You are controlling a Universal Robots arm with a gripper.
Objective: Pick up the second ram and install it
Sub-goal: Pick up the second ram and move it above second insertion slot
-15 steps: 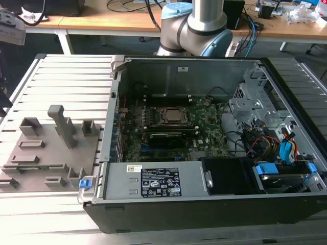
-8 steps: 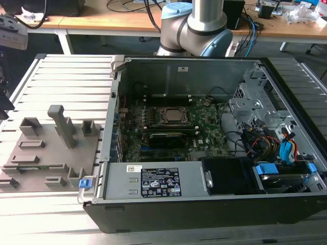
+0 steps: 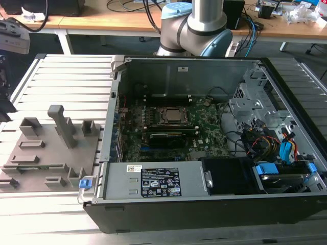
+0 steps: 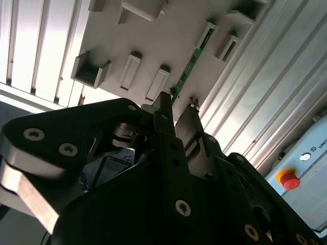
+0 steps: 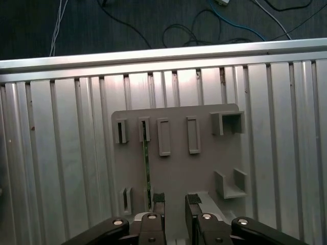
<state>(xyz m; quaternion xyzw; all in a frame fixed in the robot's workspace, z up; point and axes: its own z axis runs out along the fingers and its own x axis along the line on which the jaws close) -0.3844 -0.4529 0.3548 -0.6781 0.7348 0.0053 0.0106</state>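
The black two-fingered tool (image 5: pixel 176 200) hangs open over the grey slotted holder plate (image 5: pixel 204 173). It looks offset from the thin green second ram stick (image 5: pixel 147 173), so a descending finger could clip its edge.

Little print is coming through clearly enough to read. In the exterior view, a black label (image 3: pixel 160 184) carrying pale lines of print is sitting on the grey metal cover (image 3: pixel 191 178) at the near side of the open computer case (image 3: pixel 204 218). A small white sticker (image 3: pixel 134 168) is sitting just beside it, toward the exterior view's left. Another white sticker (image 3: pixel 183 69) is showing on the case's far wall. In the second wrist view, cut-off dark lettering (image 4: pixel 321 148) is running along a pale box (image 4: pixel 306 166) near a red button (image 4: pixel 290 180).
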